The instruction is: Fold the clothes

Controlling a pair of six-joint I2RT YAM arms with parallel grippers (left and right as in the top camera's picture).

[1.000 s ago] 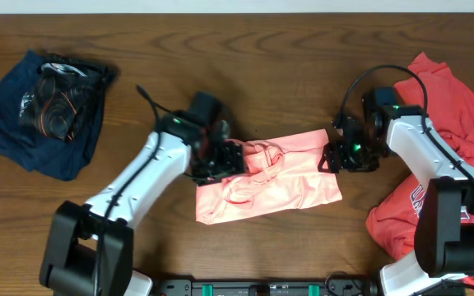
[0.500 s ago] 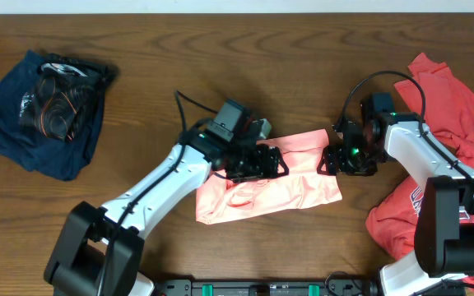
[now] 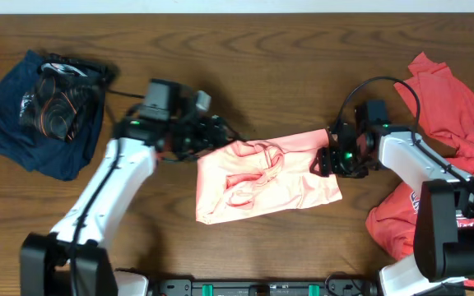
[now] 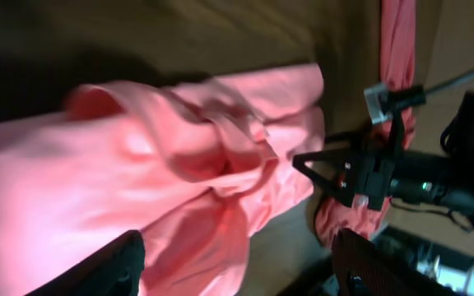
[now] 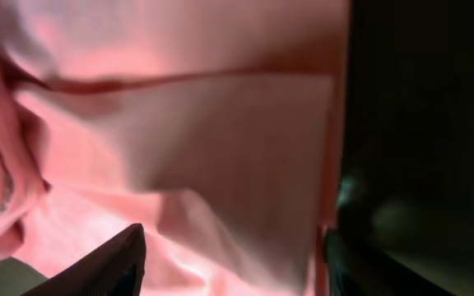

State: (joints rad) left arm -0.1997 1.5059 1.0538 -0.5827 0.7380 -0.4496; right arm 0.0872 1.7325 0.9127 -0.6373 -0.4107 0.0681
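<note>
Pink garment [image 3: 266,177]: flat on the bench [image 3: 286,66], rumpled at its middle.
Handling: probably light and limp, prone to slumping; best gripped at corners or hems.
Left hand [image 3: 206,141]: at the garment's upper-left corner, fingers spread wide, nothing pinched.
Right hand [image 3: 326,160]: at the garment's right edge, spread wide, cloth unclamped.

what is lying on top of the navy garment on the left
A crumpled black item with red markings lies on the navy garment, covering its upper middle. That part of the navy cloth is hidden.

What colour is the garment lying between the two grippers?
The garment is plain salmon pink, with no pattern visible. The overhead view shows it best.
</note>
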